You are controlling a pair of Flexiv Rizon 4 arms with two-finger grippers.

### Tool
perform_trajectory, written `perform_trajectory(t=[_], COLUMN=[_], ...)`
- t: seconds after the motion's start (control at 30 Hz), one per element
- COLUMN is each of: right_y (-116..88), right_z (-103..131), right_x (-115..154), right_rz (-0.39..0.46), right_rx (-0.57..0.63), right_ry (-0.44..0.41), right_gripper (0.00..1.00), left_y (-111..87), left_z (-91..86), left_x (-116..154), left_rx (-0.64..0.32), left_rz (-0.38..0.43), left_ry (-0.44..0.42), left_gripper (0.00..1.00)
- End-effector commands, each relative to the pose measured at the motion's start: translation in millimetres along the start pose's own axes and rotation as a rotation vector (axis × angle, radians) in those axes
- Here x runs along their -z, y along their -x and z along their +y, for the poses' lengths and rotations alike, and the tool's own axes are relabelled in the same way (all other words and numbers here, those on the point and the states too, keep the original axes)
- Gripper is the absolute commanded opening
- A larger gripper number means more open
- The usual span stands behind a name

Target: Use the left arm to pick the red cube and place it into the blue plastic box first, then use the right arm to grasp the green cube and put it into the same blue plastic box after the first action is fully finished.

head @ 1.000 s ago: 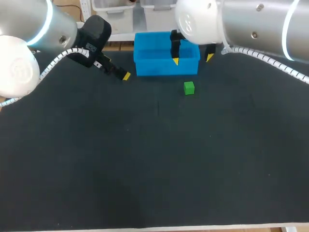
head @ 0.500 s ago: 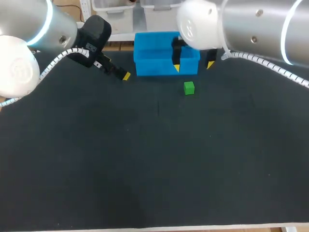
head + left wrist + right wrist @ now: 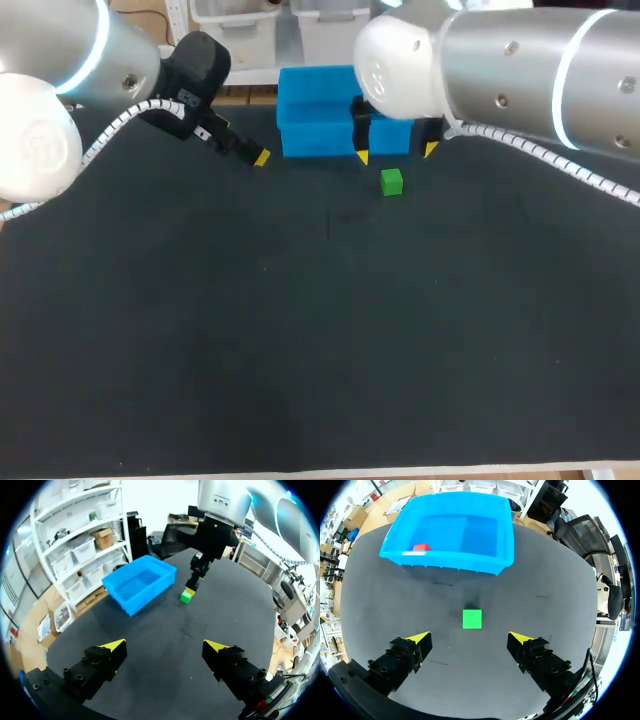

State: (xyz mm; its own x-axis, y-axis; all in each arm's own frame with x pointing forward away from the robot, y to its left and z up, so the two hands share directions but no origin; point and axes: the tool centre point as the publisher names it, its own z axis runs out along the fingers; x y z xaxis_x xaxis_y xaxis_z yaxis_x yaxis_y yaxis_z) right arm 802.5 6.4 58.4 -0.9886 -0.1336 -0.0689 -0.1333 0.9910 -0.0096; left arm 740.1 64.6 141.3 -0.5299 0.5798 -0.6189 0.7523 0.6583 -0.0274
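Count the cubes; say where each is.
2. The red cube lies inside the blue plastic box; the green cube sits on the table ahead of the right gripper.

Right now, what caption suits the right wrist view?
Open right gripper, green cube just ahead; red cube lies in blue box.

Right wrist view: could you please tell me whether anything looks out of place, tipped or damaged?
Nothing stands out. The red cube lies inside the blue plastic box, which sits upright and intact; the green cube rests flat on the table, apart from the box, ahead of the open right gripper.
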Motion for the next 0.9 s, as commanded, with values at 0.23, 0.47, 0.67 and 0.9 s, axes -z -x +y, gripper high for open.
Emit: perform_trajectory(t=[0.23,0.47,0.67,0.9], right_y=[6,6,6,5], right_z=[1,1,0,-3], right_x=[-21,-32,-41,-51], right_rz=[0.013,0.013,0.015,0.021], right_rx=[-0.012,-0.007,0.002,0.011], right_ry=[-0.01,-0.01,-0.016,-0.019], right_gripper=[1.0,1.0,1.0,1.0], left_y=[-1.7,-1.7,-1.7,-1.7], left_z=[1.3,1.3,1.3,1.3], left_x=[1,1,1,1], left_rx=[-0.004,-0.004,-0.004,-0.004], left_rz=[-0.006,-0.006,-0.006,-0.006], left_ry=[-0.007,-0.007,-0.007,-0.007], left_gripper=[1.0,1.0,1.0,1.0])
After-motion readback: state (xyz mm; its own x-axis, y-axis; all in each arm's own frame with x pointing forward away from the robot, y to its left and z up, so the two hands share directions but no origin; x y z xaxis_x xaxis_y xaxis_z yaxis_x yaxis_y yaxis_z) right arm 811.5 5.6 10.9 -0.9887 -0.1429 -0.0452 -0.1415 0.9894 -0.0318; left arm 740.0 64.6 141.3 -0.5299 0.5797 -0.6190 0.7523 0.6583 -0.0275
